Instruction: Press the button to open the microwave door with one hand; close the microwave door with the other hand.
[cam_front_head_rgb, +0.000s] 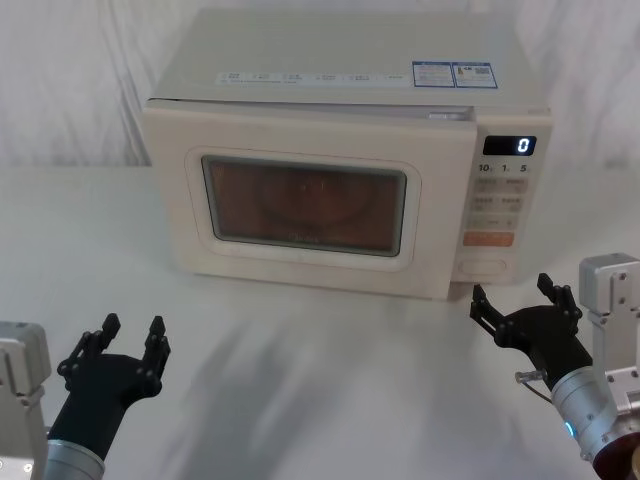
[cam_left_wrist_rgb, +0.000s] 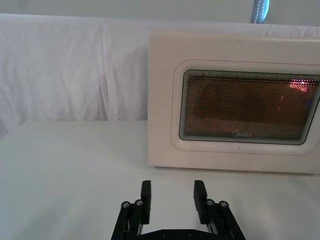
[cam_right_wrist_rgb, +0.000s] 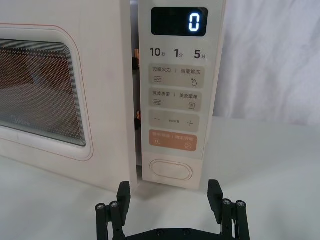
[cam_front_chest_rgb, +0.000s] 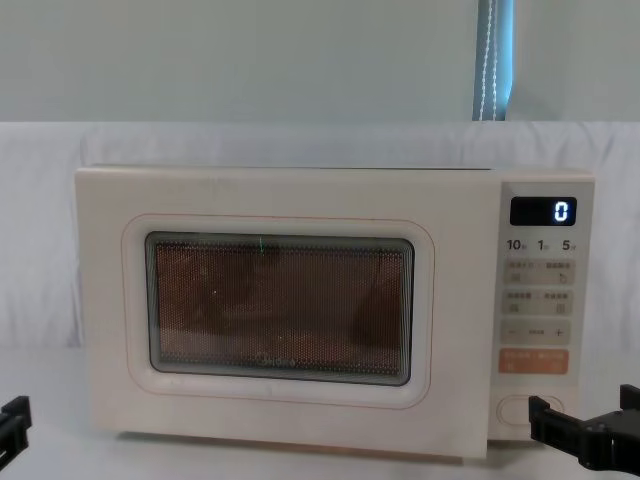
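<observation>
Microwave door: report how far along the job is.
Done: the microwave door already stands slightly ajar, a dark gap showing between it and the control panel, interior lit. In hand: the right tool hangs open in front of the button, not touching it. Left: the left tool, open and low before the door, has yet to push it shut.

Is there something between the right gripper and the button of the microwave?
No. In the right wrist view, bare white table is all that separates the right gripper, fingers open, from the button.
</observation>
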